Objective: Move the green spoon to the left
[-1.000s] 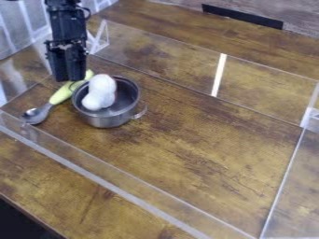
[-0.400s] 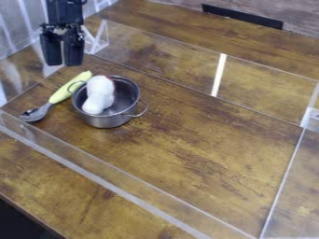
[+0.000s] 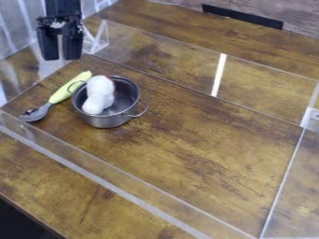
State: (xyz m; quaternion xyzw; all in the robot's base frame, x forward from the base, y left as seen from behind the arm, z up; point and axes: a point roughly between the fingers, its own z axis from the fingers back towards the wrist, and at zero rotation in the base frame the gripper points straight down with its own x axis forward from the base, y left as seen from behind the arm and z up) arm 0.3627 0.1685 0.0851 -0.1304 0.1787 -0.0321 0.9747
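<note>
Spreading across nearly the whole view, a dark wooden table (image 3: 187,149) with streaky grain carries a shallow tray of clear plastic walls (image 3: 222,75) whose edges catch bright reflections, one vertical glare strip showing near the middle right. Next in size, the black gripper (image 3: 59,53) hangs from its arm in the upper left corner, raised above the wood with its two fingers (image 3: 48,45) pointing steeply downward and standing apart, released and holding nothing; a gap of bare table separates it from everything below it. Below and to the right of it sits a round steel pot (image 3: 107,105) with a shiny rim and a small side handle, resting upright on the wood inside the tray. A white rounded object (image 3: 99,93) stands in the pot, rising above the rim and leaning toward its left side. Smallest, the green spoon (image 3: 58,94) lies flat on the table just left of the pot, very close to its wall, though whether they touch cannot be told. Its thick yellow-green handle points up and to the right toward the pot's upper left edge, while its silver bowl rests at the lower left, near the tray's front left wall.
</note>
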